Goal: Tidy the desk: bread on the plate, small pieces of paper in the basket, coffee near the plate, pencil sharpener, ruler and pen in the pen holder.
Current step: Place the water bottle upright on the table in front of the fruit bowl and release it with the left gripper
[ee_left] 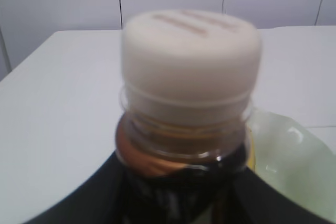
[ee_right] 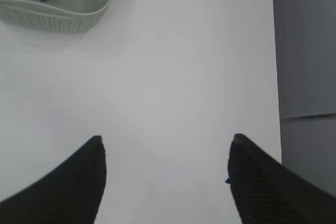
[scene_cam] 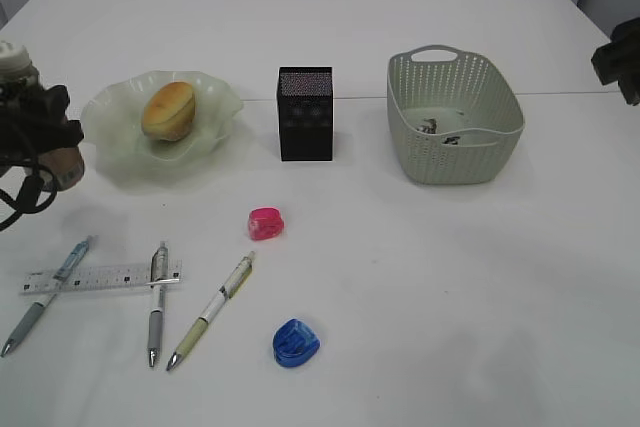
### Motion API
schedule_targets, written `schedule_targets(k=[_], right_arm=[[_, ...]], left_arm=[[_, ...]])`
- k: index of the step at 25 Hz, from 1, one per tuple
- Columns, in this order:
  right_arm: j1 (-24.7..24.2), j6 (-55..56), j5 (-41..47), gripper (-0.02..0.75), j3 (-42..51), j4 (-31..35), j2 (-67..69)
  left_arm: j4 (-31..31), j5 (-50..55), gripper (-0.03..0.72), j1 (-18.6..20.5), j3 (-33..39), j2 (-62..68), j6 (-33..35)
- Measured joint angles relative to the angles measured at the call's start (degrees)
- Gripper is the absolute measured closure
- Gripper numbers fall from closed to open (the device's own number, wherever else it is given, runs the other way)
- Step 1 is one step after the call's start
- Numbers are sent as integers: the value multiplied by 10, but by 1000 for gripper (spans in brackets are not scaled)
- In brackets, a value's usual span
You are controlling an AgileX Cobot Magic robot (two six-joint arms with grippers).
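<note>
left gripper (scene_cam: 45, 142) clamped on coffee bottle (ee_left: 184, 129) beside plate (scene_cam: 120, 162) | right gripper (ee_right: 167, 182) wide open, empty | risk: bottle tips if released tilted or knocks ruffled rim

White desk (scene_cam: 420, 277) with things spread across it

Toward the back stand a green ruffled plate (scene_cam: 115, 152), a black mesh pen holder (scene_cam: 305, 114) and a grey-green basket (scene_cam: 455, 117) in a row, well apart. Nearer the front lie a pink sharpener (scene_cam: 266, 223) and a blue sharpener (scene_cam: 296, 342). At front left lie three pens (scene_cam: 157, 302), the leftmost and the middle one crossed by a clear ruler (scene_cam: 100, 278)
</note>
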Motion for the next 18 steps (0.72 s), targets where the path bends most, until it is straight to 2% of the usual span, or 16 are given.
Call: schedule_targets(k=[6,18], right_arm=[[0,0,-6,177,0,-11,0],[0,0,-6,177,0,-14,0]], left_arm=[[9,-3,401,0,-31,40,-1],[9,-9,401,0,-35,77,-2]])
